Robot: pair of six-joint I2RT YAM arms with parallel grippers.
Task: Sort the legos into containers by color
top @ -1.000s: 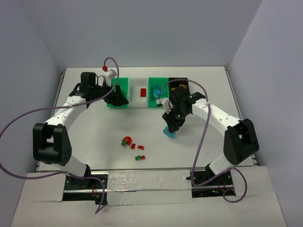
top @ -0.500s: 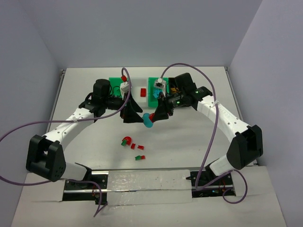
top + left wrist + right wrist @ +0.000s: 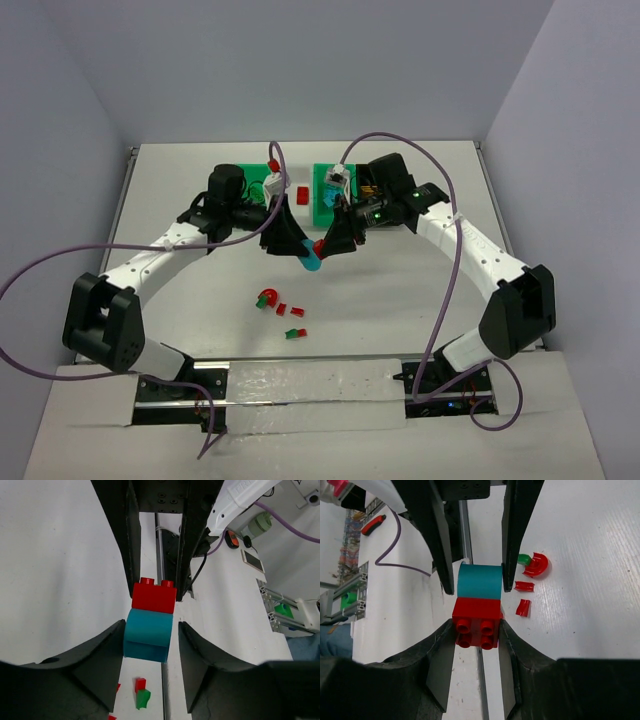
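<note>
A two-coloured lego stack hangs in the air over the middle of the table, a red brick (image 3: 476,617) joined to a cyan piece (image 3: 148,635). My right gripper (image 3: 477,627) is shut on the red brick's sides. Coming from the opposite side, my left gripper (image 3: 150,630) straddles the cyan piece: one finger touches it and the other stands a sliver away. Seen from above, the two grippers meet tip to tip at the stack (image 3: 314,256). The containers line the far side: a green bin (image 3: 246,174) behind the left arm, a white bin (image 3: 303,174), a second green bin (image 3: 324,196) and a black bin (image 3: 378,176).
Loose legos lie near the front centre: a red arch with green (image 3: 268,298), two small red pieces (image 3: 282,308) (image 3: 297,313), and a green-and-red one (image 3: 295,332). A red brick (image 3: 301,192) sits in the white bin. Purple cables loop over both arms.
The right gripper lifted the stack from the table toward the centre. The left arm swung right from the green bin, and its jaws narrowed around the cyan piece.
</note>
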